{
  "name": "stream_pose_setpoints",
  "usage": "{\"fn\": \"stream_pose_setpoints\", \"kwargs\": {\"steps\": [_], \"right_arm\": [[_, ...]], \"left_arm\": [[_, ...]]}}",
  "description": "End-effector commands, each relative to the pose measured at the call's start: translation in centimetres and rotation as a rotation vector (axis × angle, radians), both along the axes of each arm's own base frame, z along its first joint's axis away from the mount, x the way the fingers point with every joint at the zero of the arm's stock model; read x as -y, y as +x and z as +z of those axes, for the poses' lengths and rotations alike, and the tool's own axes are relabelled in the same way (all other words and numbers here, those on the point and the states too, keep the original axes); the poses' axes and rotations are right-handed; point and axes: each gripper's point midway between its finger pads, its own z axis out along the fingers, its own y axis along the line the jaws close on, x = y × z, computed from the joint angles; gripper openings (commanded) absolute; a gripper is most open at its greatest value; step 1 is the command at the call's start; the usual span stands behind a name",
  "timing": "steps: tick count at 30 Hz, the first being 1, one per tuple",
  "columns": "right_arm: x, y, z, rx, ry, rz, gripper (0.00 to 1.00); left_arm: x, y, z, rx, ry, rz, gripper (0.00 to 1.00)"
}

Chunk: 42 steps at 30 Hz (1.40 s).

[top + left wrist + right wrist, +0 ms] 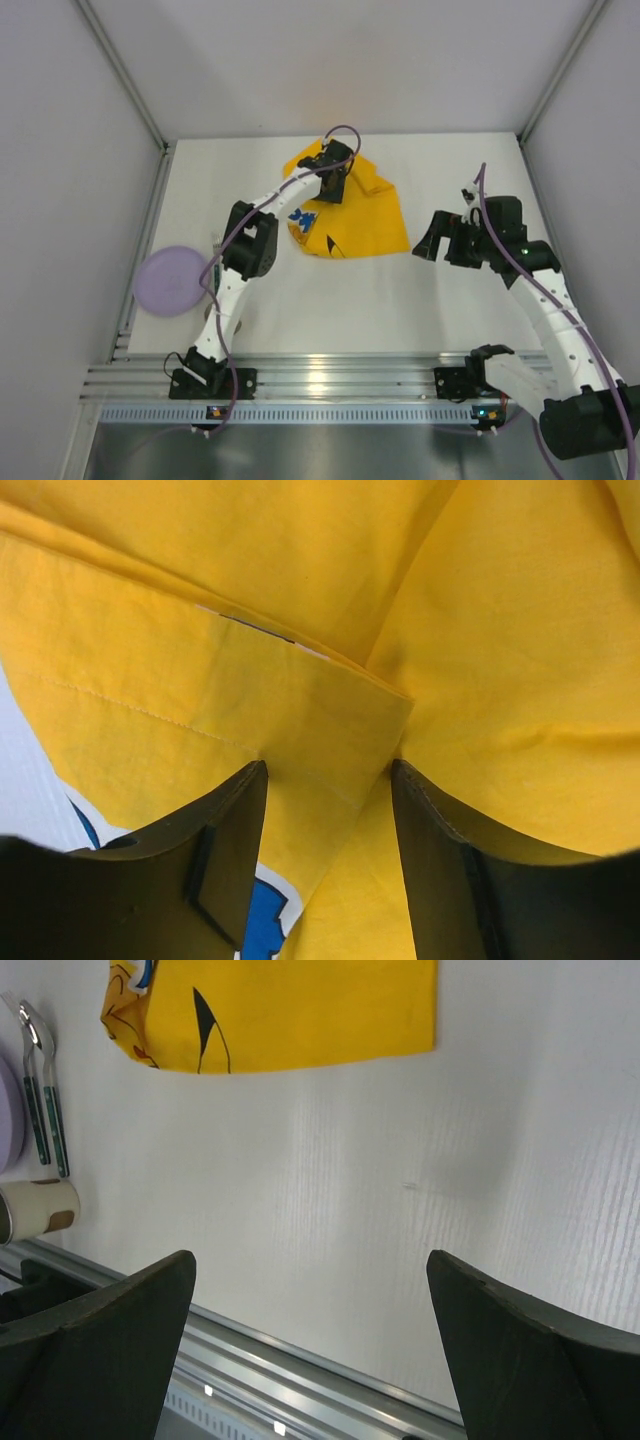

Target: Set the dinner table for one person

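The white dinner table (330, 300) carries a yellow cartoon-printed cloth mat (365, 215), rumpled and partly folded at its far left. My left gripper (335, 183) is down on that far left part. In the left wrist view its jaws (328, 770) stand open, straddling a raised fold of the mat (300, 720). My right gripper (432, 243) is open and empty, held above bare table (400, 1160) to the right of the mat (300, 1010); in its wrist view the gripper (310, 1260) has nothing between the fingers.
A lilac plate (168, 281) lies at the table's left edge. The right wrist view shows two green-handled pieces of cutlery (45, 1100) and a paper cup (40, 1210) on its side next to the plate. A metal rail (330, 375) runs along the near edge.
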Motion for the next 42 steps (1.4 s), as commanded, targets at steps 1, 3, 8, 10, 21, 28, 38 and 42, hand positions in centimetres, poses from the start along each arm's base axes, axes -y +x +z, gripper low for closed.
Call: {"fn": "stream_pose_setpoints", "kwargs": {"steps": [1, 3, 8, 10, 21, 28, 38, 42], "right_arm": [[0.3, 1.1, 1.9, 0.059, -0.009, -0.007, 1.0], [0.3, 1.2, 1.8, 0.057, -0.007, -0.007, 1.0], [0.2, 1.3, 1.6, 0.05, -0.008, -0.005, 1.0], [0.3, 1.3, 1.6, 0.05, -0.009, -0.006, 1.0], [0.2, 1.7, 1.7, 0.047, -0.012, -0.007, 1.0], [0.2, 1.9, 1.6, 0.036, -0.009, -0.008, 1.0], [0.0, 2.3, 1.3, 0.018, -0.009, 0.003, 1.0], [-0.3, 2.4, 0.8, -0.005, -0.003, 0.015, 1.0]], "left_arm": [[-1.2, 1.1, 0.8, 0.022, -0.016, 0.033, 0.58], [-1.4, 1.3, 0.8, 0.017, -0.035, 0.036, 0.53], [-2.1, 2.0, 1.0, 0.018, -0.065, 0.047, 0.46], [-2.8, 2.6, 1.3, 0.027, -0.072, 0.062, 0.46], [-5.5, 4.2, 2.4, 0.057, -0.094, 0.122, 0.47], [-6.4, 5.0, 3.1, 0.072, -0.152, 0.145, 0.42], [-10.3, 6.2, 2.7, 0.072, -0.305, 0.267, 0.35], [-10.6, 6.7, 2.8, 0.069, -0.371, 0.268, 0.27]]}}
